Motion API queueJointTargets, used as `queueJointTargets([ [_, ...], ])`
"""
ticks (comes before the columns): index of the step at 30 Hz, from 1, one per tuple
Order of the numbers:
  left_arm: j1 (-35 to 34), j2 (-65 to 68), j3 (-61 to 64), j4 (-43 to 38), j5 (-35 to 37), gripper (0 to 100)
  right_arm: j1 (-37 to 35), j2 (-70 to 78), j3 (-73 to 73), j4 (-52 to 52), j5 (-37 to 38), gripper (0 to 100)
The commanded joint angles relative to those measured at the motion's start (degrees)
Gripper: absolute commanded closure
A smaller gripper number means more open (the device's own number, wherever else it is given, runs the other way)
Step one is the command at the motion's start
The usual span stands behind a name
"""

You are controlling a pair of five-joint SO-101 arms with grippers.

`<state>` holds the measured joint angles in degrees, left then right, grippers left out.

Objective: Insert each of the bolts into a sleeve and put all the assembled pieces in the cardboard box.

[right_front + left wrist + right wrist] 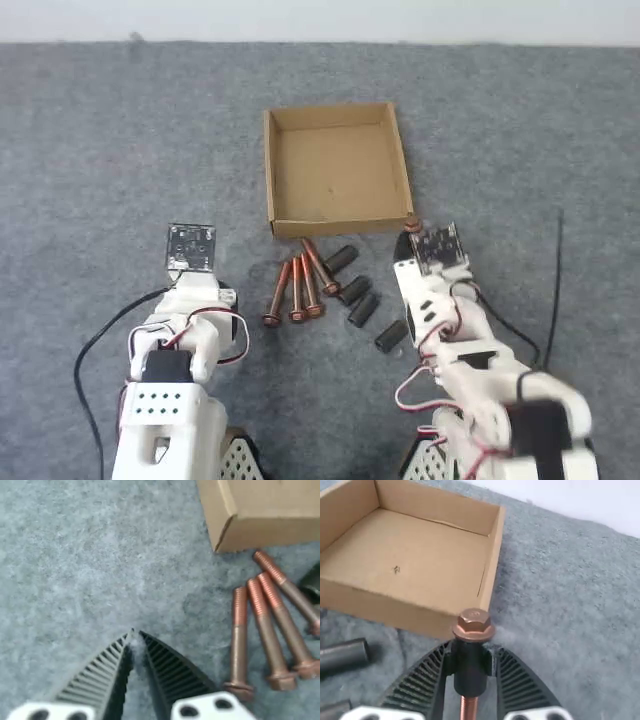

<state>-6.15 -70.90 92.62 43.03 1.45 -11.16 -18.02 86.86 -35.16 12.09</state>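
Grips in the right claw point(471, 652) a black sleeve point(470, 675) with a copper bolt point(473, 625) through it, just off the cardboard box point(420, 607) at its 5 o'clock corner, outside the wall. Holds the left claw point(136, 632) pinched shut, empty, at 9 o'clock of the loose bolts point(298, 288). Risks dropping the piece onto the bench point(100, 150) if released short, or shedding the bolt head-first if tipped nose-down.

Grey felt-like tabletop point(100, 150) w/ plain white wall point(320, 20) behind.
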Motion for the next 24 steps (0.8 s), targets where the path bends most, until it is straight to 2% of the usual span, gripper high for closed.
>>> queueJointTargets([
  [1,0.18,-1.14,-0.84,0.44,-0.35,99,0.75,-12.97,-7.82,18.07,1.05,99.3],
  [6,0.26,-1.14,-0.84,0.44,-0.62,99,0.84,-21.05,-19.25,40.4,0.88,99.3],
  [12,0.35,-1.14,-0.84,0.44,-0.62,99,0.84,-18.33,-38.07,59.38,0.97,99.3],
  [18,0.35,-1.14,-0.84,0.44,-0.7,99,0.48,-3.47,-62.33,77.32,0.97,99.3],
  [24,0.26,-1.14,-0.84,0.44,-0.7,99,0.48,15.96,-85.36,86.55,0.97,99.3],
])
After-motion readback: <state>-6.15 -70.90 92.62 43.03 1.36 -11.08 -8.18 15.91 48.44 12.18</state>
